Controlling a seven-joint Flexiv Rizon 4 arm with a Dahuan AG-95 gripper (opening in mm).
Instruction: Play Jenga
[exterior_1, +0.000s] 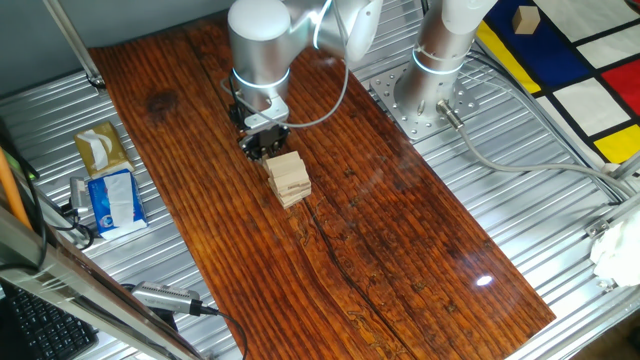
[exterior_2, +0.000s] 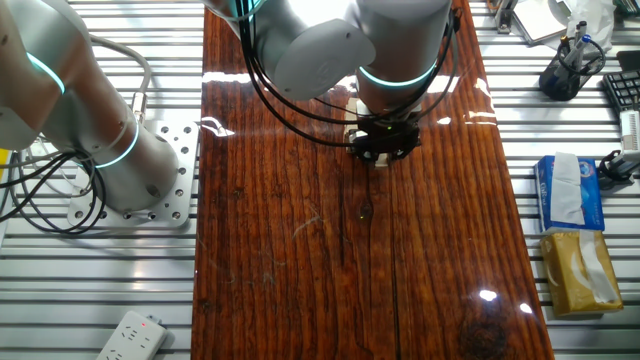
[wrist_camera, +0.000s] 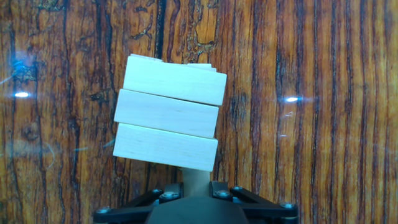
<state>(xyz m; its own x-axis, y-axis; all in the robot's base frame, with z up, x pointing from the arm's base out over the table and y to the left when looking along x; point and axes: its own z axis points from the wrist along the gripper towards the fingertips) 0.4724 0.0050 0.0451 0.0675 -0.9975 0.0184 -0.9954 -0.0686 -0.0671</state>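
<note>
The Jenga tower (exterior_1: 288, 178) stands on the dark wooden board (exterior_1: 400, 230), a few layers of pale tan blocks. In the hand view I look down on its top layer of three blocks (wrist_camera: 168, 114), set slightly askew. My gripper (exterior_1: 265, 143) is low, right behind the tower. Its fingers are closed on a pale block (wrist_camera: 196, 180) that sticks out from under the top layer towards the hand. In the other fixed view the gripper (exterior_2: 382, 148) and arm hide almost all of the tower.
A blue-and-white tissue packet (exterior_1: 110, 200) and a tan tissue box (exterior_1: 100, 150) lie on the metal table left of the board. A lone wooden cube (exterior_1: 525, 18) sits far right. The arm's base plate (exterior_1: 420, 95) and cables are at the back.
</note>
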